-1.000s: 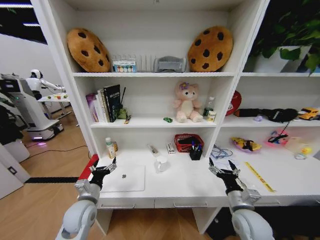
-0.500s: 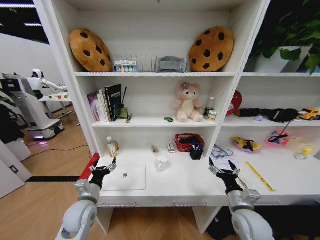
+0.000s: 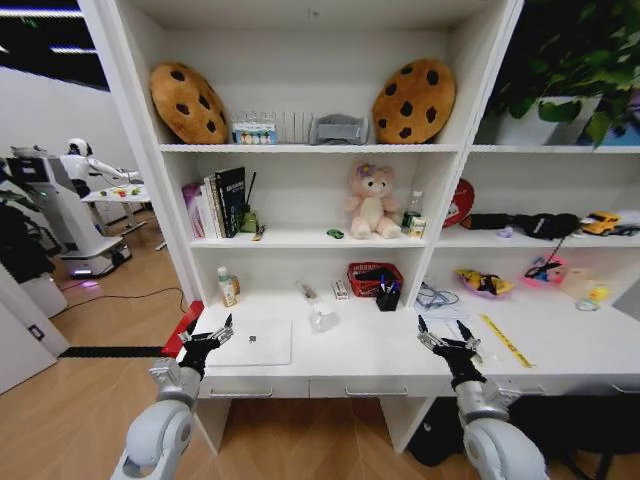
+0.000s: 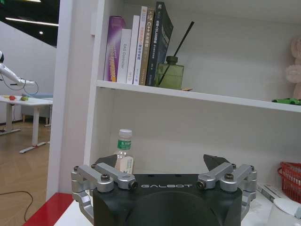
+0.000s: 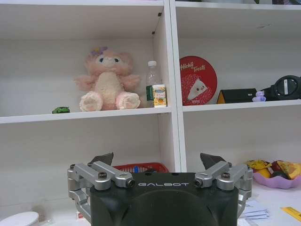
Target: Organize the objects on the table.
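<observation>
A slim silver-white laptop (image 3: 250,343) lies shut on the left part of the white table (image 3: 370,352). My left gripper (image 3: 208,333) hovers open over the table's front left corner, next to the laptop. My right gripper (image 3: 447,334) is open over the front edge, right of centre. A tiny green toy car (image 3: 335,234) sits on the middle shelf beside a pink plush bear (image 3: 372,203); the car (image 5: 60,110) also shows in the right wrist view. Pens stand in a dark holder (image 3: 388,298). Both the left gripper (image 4: 163,162) and the right gripper (image 5: 157,160) hold nothing.
A white mug (image 3: 322,317), a red basket (image 3: 370,278) and a small bottle (image 3: 228,287) stand at the back of the table. A yellow strip (image 3: 507,341) lies at the right. Books (image 3: 215,205) stand at the left end of the middle shelf. Another robot (image 3: 60,205) stands far left on the wooden floor.
The whole picture has shifted: the desk and shelving look a little farther off and more floor shows, so the camera moved. Both arms keep their pose, grippers still open.
</observation>
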`<state>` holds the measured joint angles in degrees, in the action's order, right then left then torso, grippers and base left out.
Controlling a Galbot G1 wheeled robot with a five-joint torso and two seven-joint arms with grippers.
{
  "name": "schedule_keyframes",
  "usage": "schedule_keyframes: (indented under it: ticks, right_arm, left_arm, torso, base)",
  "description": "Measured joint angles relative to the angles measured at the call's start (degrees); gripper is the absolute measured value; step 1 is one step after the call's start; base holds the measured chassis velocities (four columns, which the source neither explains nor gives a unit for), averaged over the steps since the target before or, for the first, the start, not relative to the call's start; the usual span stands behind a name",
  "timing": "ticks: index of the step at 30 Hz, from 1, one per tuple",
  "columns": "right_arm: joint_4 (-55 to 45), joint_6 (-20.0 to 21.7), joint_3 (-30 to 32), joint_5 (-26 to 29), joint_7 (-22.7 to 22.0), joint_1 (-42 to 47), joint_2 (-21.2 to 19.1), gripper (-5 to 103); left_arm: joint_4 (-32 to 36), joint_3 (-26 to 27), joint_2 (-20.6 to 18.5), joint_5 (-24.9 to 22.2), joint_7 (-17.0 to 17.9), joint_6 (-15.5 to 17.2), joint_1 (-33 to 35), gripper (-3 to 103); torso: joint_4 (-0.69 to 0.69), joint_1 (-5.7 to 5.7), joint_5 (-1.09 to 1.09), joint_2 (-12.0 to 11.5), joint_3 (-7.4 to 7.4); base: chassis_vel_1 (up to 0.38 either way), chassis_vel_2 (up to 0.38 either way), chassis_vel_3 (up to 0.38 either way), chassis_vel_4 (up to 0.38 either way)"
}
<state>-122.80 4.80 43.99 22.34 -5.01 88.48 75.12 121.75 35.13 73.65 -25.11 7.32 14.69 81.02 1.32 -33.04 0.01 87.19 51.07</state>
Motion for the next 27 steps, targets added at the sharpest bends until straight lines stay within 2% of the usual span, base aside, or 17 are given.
schedule_keyframes:
  ticks: [9,27]
  right_arm:
    - [0.0,0.0,0.0,0.0,0.0,0.0,0.0,100]
    - [0.0,0.0,0.0,0.0,0.0,0.0,0.0,100]
  left_arm:
    - [0.0,0.0,0.0,0.0,0.0,0.0,0.0,100]
    - [0.0,0.0,0.0,0.0,0.0,0.0,0.0,100]
  torso:
    - [-0.01,-0.01,-0.01,0.0,0.0]
    - [0.0,0.0,-0.03,0.01,-0.01]
  base:
    - [0.11,-0.123,-0.114,0.121]
    - [0.18,-0.169,-0.176,0.164]
